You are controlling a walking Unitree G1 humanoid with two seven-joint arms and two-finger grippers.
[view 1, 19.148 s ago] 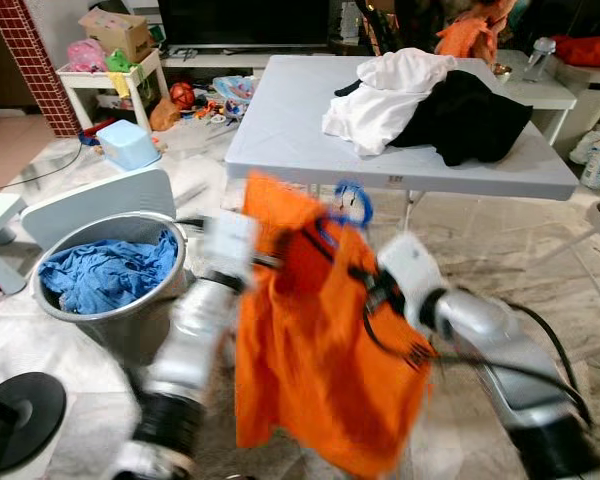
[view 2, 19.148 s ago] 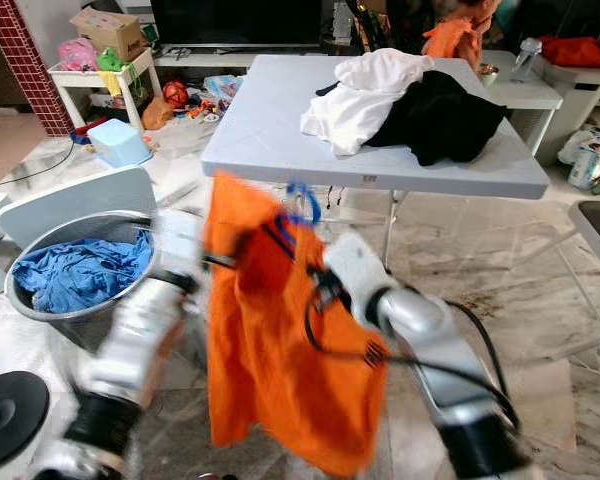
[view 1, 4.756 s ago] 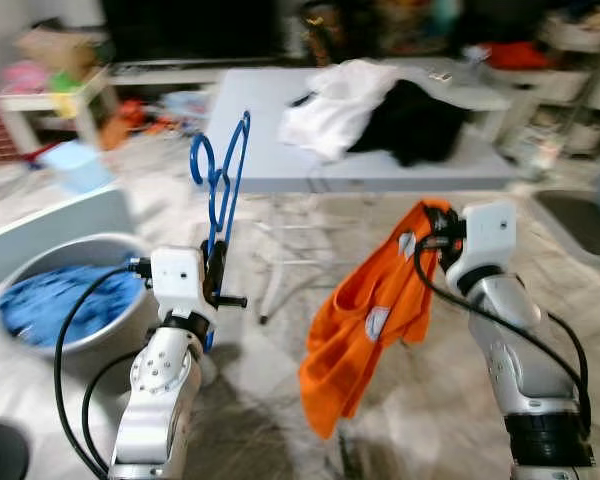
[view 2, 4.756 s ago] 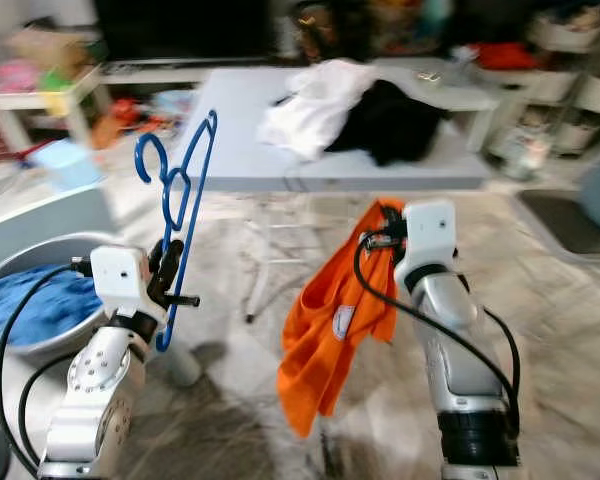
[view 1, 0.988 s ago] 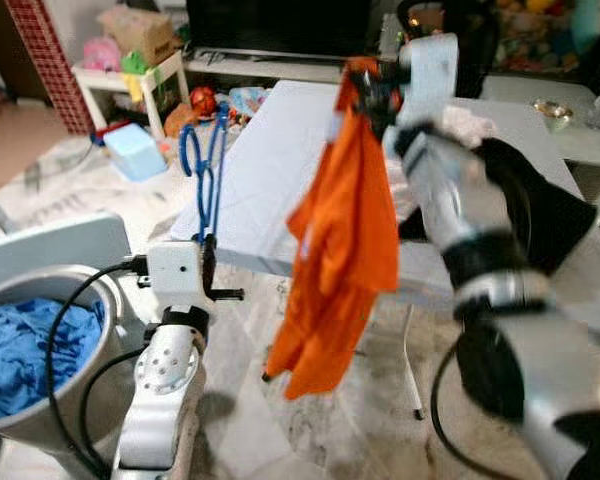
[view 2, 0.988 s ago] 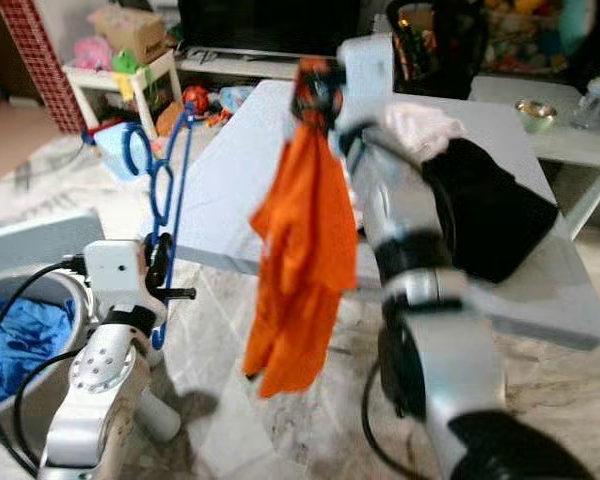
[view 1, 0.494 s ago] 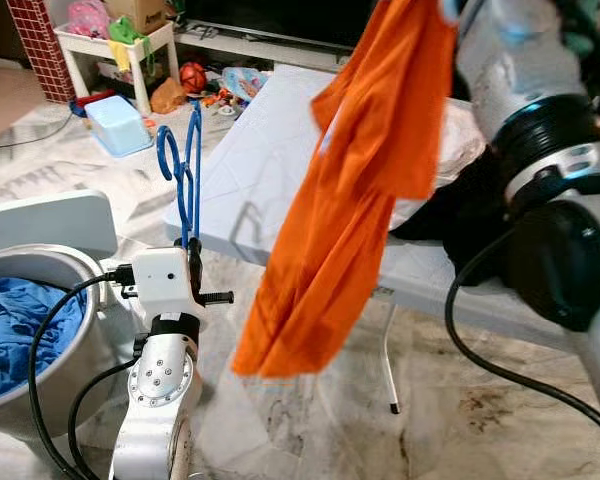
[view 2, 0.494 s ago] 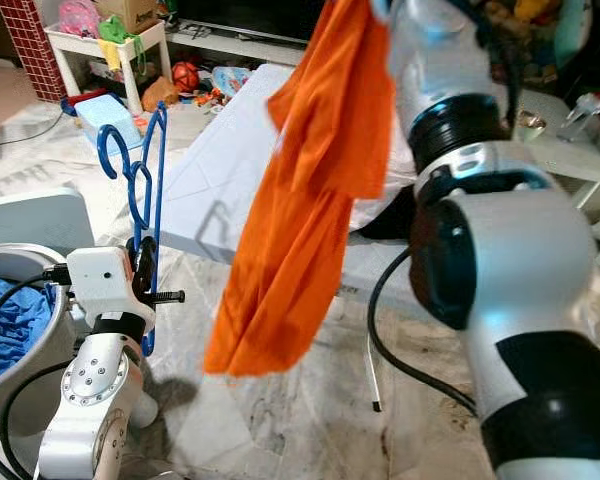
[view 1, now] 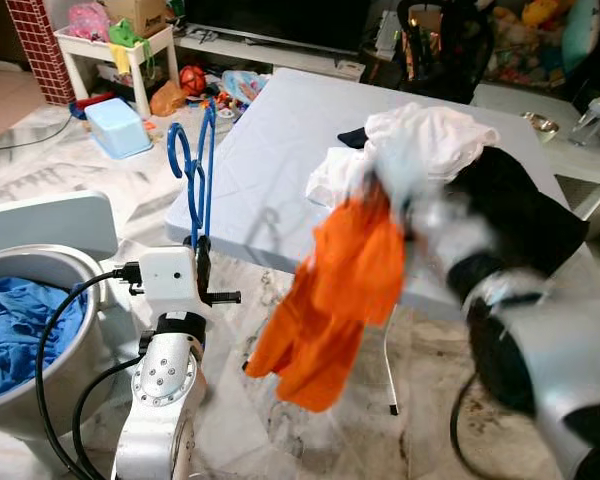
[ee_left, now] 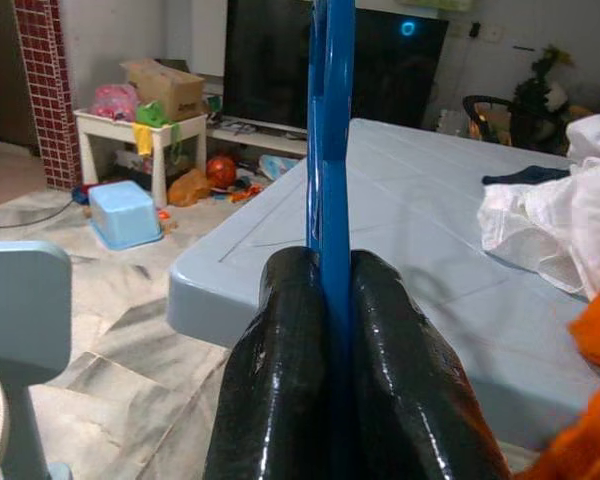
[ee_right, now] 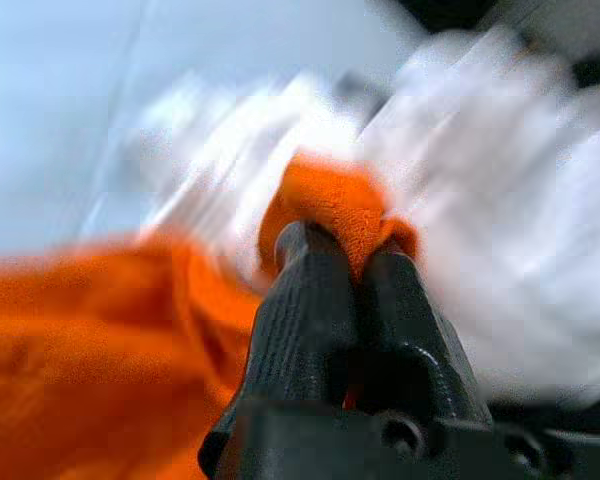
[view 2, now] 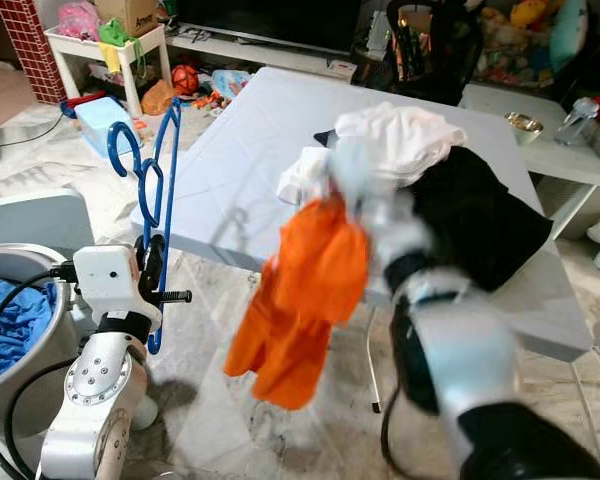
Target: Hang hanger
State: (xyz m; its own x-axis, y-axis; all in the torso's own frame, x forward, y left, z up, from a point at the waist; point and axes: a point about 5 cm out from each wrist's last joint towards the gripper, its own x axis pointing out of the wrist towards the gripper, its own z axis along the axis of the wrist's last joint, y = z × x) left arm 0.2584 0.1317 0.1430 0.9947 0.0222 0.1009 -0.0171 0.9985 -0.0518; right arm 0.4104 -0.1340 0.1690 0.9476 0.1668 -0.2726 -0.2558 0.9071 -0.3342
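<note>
A blue plastic hanger [view 1: 196, 170] stands upright with its hook on top, and my left gripper [view 1: 199, 258] is shut on its lower edge, low at the left in front of the table. In the left wrist view the hanger [ee_left: 332, 130] rises from between the fingers [ee_left: 275, 370]. An orange shirt [view 1: 335, 300] hangs off the table's near edge from my right gripper [ee_right: 342, 262], which is shut on a fold of it [ee_right: 325, 200]. My right arm [view 1: 520, 330] is blurred with motion over the table's front right.
A light grey folding table [view 1: 280, 150] carries a white garment [view 1: 420, 145] and a black one [view 1: 520, 210]. A metal tub of blue cloth [view 1: 25, 320] stands at the left in front of a grey chair back [view 1: 45, 225]. Toys and a blue box [view 1: 112, 125] lie beyond.
My right arm has moved mostly on the level, bringing the orange shirt to the table's near edge. The left gripper has moved and shut on the hanger.
</note>
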